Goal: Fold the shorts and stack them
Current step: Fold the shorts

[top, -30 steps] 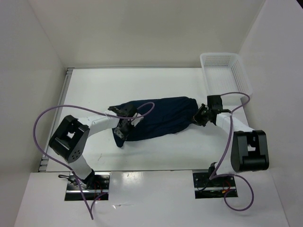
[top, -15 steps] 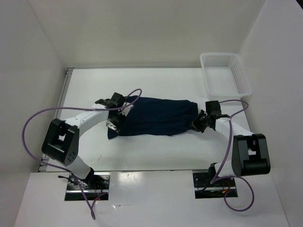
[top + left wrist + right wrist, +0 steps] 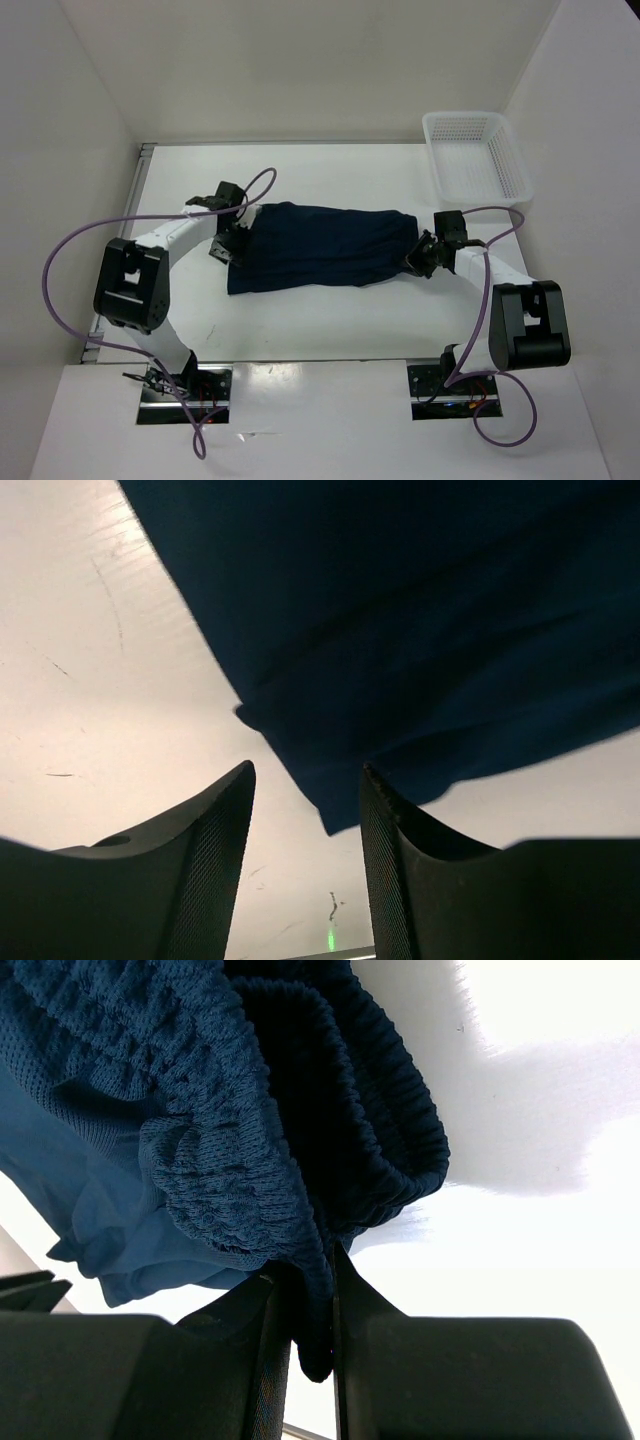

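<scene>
Shorts point(image 3: 320, 248) lie spread on the middle of the table point(image 3: 300, 320), long axis running left to right — one end at each arm, with the white basket point(image 3: 475, 155) well apart at the far right corner. The right gripper point(image 3: 420, 256) is at the right-hand end. Its wrist view shows the jaws pinched tight on a gather of the elastic waistband point(image 3: 380, 1110), cloth squeezed between the fingers point(image 3: 220, 1360). The left gripper point(image 3: 228, 243) sits at the opposite end, jaws standing apart with nothing clamped. From its own camera a hem corner point(image 3: 335, 815) shows just beyond the gap, lying loose on the table. So the cloth is held at one end only. Any fold across the length, I judge, turns on that axis — the free leg end lies just beside the left gripper, the nearer arm to it. That arm could carry the leg end rightward toward the held waistband, or the right arm could bring the waist over to the left.
</scene>
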`<state>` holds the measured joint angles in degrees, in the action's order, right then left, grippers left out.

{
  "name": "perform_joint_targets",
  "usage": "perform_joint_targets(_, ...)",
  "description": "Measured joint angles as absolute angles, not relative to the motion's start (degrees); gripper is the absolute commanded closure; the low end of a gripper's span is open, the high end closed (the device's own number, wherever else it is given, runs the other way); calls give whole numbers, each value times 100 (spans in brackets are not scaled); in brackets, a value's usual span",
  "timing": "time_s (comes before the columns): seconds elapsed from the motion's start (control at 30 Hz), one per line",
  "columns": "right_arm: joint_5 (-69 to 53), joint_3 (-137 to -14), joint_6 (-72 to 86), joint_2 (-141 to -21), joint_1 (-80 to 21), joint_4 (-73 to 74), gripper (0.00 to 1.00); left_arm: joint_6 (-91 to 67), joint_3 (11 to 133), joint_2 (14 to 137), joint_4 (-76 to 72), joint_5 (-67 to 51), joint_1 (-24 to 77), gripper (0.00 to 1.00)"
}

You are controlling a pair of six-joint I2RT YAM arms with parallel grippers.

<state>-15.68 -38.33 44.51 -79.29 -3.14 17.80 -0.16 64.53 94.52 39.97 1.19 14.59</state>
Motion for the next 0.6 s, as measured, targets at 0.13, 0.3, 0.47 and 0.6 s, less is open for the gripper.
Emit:
perform_joint_targets(0.13, -1568, -3833, 4423, -7931, -314, 1780, 79, -21, 6587, 9872, 4003, 128, 1212, 45)
perform_joint_targets(0.3, -1568, -3833, 4403, -7931, -314, 1776, 79, -19, 6604, 9894, 3892, 132, 1175, 45)
perform_joint_targets(0.47, -1570, -3833, 4379, -7931, -314, 1776, 79, -21, 6698, 9926, 3889, 27, 1184, 47)
perform_joint_targets(0.6, -1570, -3833, 4377, -7929, -314, 1778, 79, -23, 6882, 10232, 3896, -58, 1184, 62)
